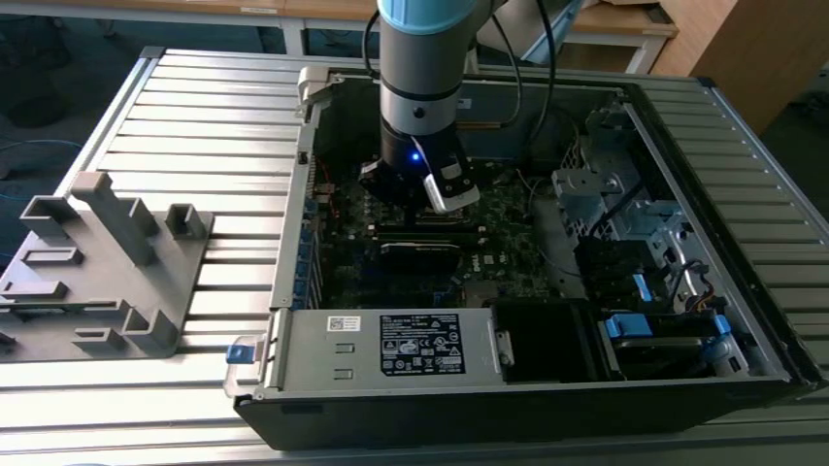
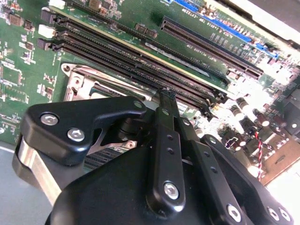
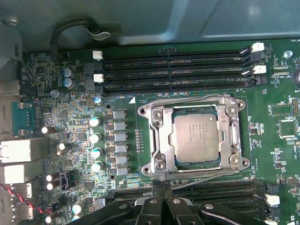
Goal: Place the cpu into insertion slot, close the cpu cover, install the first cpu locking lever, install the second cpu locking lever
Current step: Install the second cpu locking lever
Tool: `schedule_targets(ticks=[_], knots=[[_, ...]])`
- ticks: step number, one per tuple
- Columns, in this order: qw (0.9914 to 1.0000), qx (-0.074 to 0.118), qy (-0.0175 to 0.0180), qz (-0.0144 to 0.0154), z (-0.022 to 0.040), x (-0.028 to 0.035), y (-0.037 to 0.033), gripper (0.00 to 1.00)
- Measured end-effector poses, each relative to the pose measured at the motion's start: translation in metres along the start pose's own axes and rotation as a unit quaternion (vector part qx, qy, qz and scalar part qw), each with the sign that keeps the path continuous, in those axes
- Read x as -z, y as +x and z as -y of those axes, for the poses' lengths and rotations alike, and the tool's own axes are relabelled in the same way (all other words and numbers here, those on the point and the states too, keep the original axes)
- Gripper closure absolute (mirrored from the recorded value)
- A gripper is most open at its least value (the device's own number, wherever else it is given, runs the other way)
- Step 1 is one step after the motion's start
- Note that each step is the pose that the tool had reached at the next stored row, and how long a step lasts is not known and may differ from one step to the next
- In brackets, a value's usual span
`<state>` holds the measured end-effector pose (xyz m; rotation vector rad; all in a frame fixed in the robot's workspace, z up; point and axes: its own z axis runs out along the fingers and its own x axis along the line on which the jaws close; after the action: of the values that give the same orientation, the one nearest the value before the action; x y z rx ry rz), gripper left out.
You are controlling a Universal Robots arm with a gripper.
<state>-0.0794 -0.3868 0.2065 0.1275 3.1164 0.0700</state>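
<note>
Fingers (image 2: 167, 96) pinched narrow and empty sit nearest in both wrist views, tips low over the memory slots (image 3: 178, 70) beside the socket. Just past them the cpu (image 3: 196, 138) already sits in the insertion slot (image 3: 154, 140), cover (image 3: 234, 136) down around it. Levers look like the step in hand; pressing one under its catch wants a careful, low push.

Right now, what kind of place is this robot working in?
Probably a robotics lab or workshop. An opened computer case lies on a ribbed metal table, the arm's gripper reaches over its motherboard, and wooden desks stand behind.
</note>
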Motion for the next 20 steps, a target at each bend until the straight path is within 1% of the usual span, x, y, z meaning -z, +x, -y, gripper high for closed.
schedule_targets(ticks=[1,3,6,8,13,20], knots=[[1.0,0.0,-0.0013,-0.0001,0.0,0.0,0.0001,0.9],[0.99999,0.0,-0.0054,-0.0004,0.0,0.0,0.0001,0.9],[0.99996,0.0,-0.0094,-0.0008,0.0,-0.0002,0.0002,0.9],[0.99995,0.0,-0.01,-0.0007,0.0,-0.0006,0.0002,0.9],[0.99995,0.0,-0.0099,-0.0008,0.0002,-0.0026,0.0004,0.9],[0.99994,0.0,-0.0107,-0.0007,0.0002,-0.0029,0.0014,0.9]])
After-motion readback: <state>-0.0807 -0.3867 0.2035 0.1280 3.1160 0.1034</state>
